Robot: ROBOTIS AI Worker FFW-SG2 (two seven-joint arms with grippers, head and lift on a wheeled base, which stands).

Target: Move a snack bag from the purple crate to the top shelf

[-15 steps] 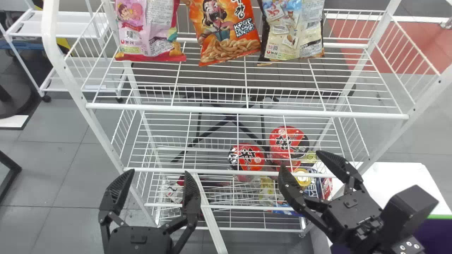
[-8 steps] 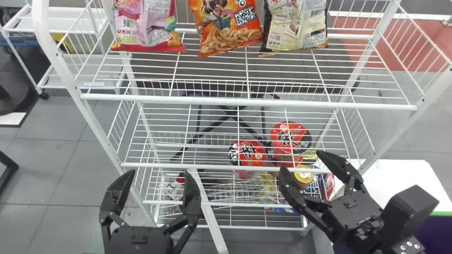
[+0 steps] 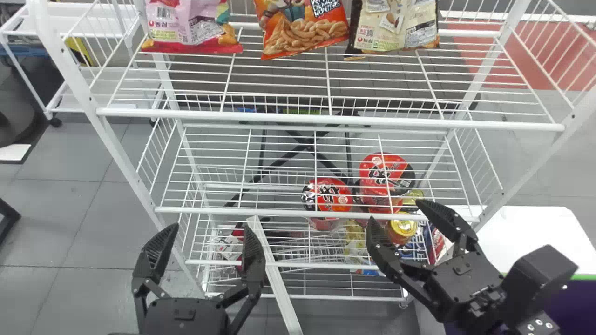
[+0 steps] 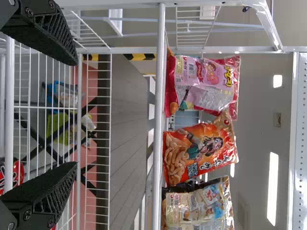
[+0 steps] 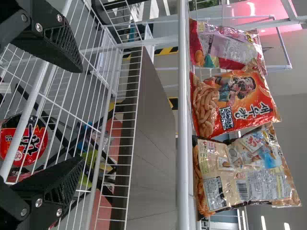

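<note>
Evidently the bags are set up for display: a pink snack bag with a red lower edge (image 3: 186, 28), a bright orange snack bag (image 3: 298, 35) and a beige snack bag with dark edges (image 3: 393, 28) stand side by side on the white wire top shelf (image 3: 326, 120). They sit well behind its front rail, probably so that they cannot tip forward over it. The orange one slants a little (soft packs seldom stand square).

Both grippers are in front of the rack, below that rail. The black left gripper (image 3: 209, 228) has its fingers spread wide, with nothing between them; the black right gripper (image 3: 396, 211), angled inward, is likewise wide and holds nothing. Kept low and apart, they are well away from the bags, which seems prudent beside such light packaging.

Which bag the task means cannot be told: it may be one of these three, with the placing done, or another that waits in the crate. A dark purple side with a green edge (image 3: 568, 302), by the white tabletop (image 3: 535, 237), is probably that crate, and its contents cannot be judged. Should a bag remain there, the right arm is the nearer one to fetch it. It would then need to lift the bag over the rail, as a low approach could snag the film on the wires or nudge a neighbour.
</note>
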